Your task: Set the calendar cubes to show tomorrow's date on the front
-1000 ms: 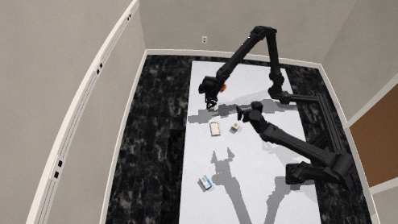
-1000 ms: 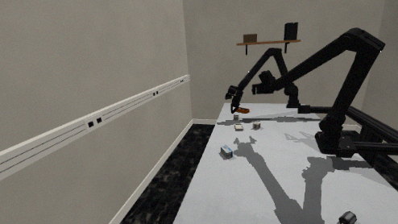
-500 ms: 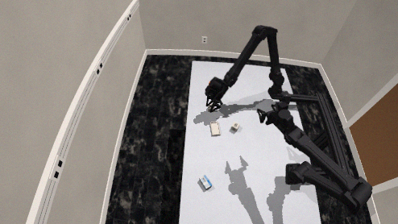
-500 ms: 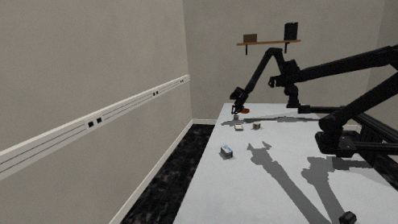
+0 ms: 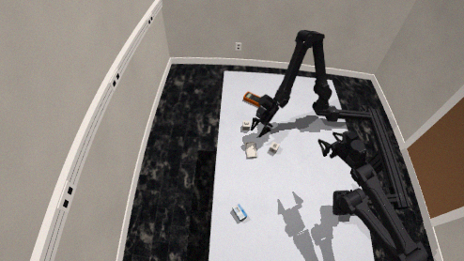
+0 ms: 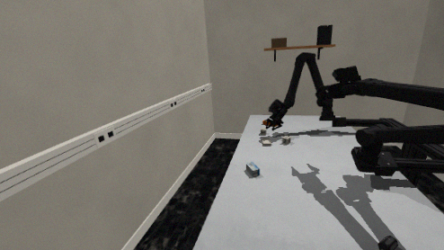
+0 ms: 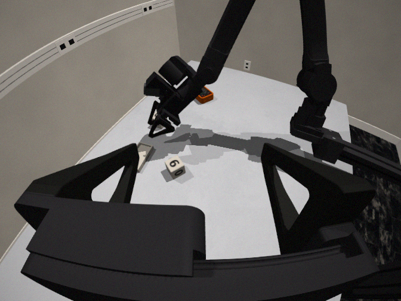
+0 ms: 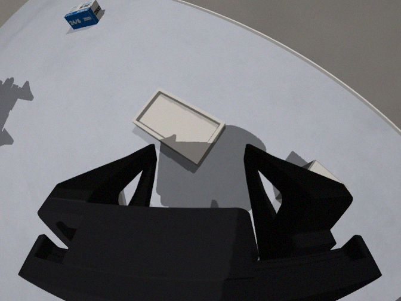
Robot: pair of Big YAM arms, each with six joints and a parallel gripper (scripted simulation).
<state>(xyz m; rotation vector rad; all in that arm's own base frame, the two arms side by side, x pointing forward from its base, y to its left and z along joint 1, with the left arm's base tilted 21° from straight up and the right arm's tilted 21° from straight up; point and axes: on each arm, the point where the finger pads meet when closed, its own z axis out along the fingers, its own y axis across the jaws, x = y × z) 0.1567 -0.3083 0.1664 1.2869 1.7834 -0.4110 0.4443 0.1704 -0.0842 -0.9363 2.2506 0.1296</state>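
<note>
The tray (image 5: 255, 156) (image 7: 149, 154) (image 8: 191, 107) lies empty. One cube (image 5: 274, 147) (image 6: 286, 140) (image 7: 175, 166) rests on the table beside it, with a 6 or 9 and a 0 showing in the left wrist view. The other cube (image 5: 246, 126) (image 6: 263, 131) (image 8: 324, 171) stands on the table on the tray's other side, partly hidden by a finger in the right wrist view. My right gripper (image 5: 256, 132) (image 7: 149, 130) (image 8: 200, 151) is open and empty above the table near the tray and this cube. My left gripper (image 5: 330, 142) (image 7: 200, 150) is wide open and empty, far back from the cubes. The month's name cannot be made out.
An orange multimeter (image 5: 251, 98) (image 7: 205, 95) lies behind the right gripper. A blue and white staple box (image 5: 239, 212) (image 6: 253, 169) (image 8: 82, 17) lies well away from the tray, on the opposite side from the multimeter. The right arm reaches over the table.
</note>
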